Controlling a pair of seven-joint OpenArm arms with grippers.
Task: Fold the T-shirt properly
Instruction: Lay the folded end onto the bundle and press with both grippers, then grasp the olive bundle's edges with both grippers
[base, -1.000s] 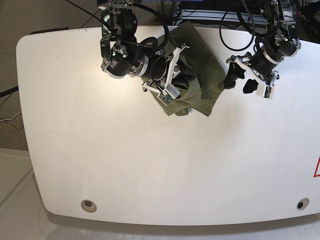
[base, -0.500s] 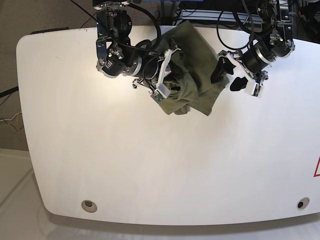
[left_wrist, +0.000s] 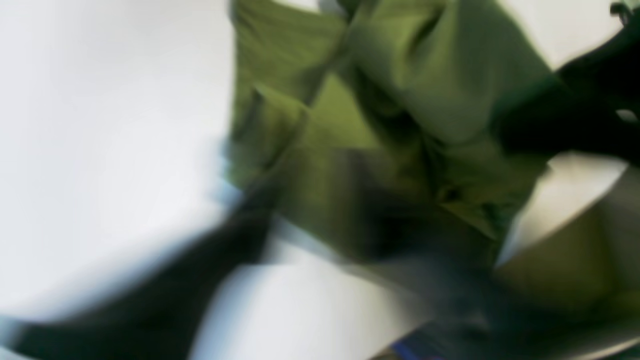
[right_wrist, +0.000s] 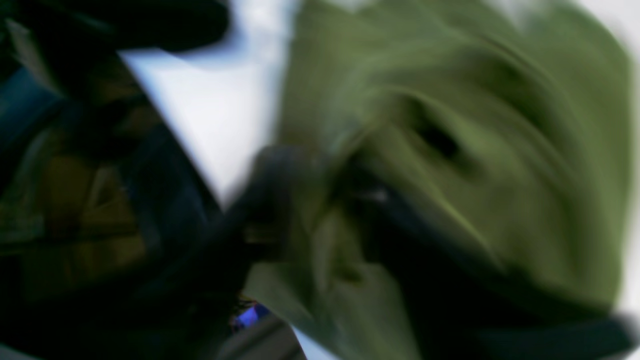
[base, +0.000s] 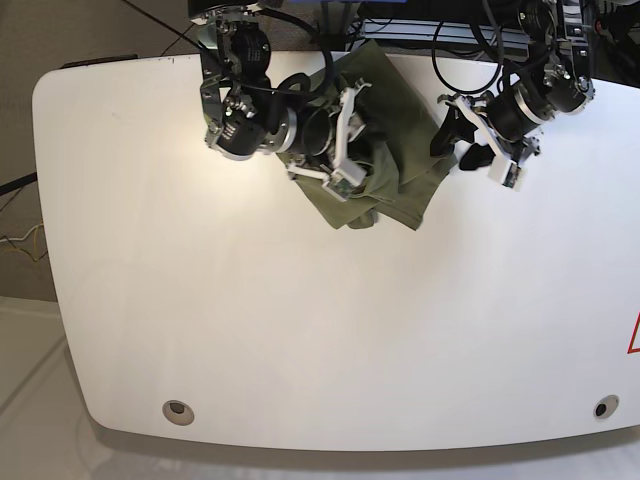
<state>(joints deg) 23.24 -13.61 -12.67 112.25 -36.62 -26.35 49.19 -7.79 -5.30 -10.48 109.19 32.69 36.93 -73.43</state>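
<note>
1. The T-shirt (base: 395, 150), olive green and without print, lies bunched in a crumpled heap at the far edge of the white tabletop (base: 300, 330), roughly mid-way along that edge. One corner of the cloth reaches up to the far edge; a folded flap points toward the near side.
2. The right gripper (base: 345, 140) is over the heap's left part in the base view, its dark fingers held above the folds. The right wrist view is heavily blurred; dark finger shapes show against green cloth (right_wrist: 475, 150). Whether the jaws are parted or pinching fabric cannot be told.
3. The left gripper (base: 470, 140) is at the heap's right edge in the base view, just beside the cloth. Its fingers appear spread, with nothing visibly between them.
4. The left wrist view, also blurred, shows rumpled green fabric (left_wrist: 400, 100) over white surface, and a dark arm part at the right edge.
5. Two small round fittings sit near the tabletop's near corners, one at the left (base: 178, 410).
</note>
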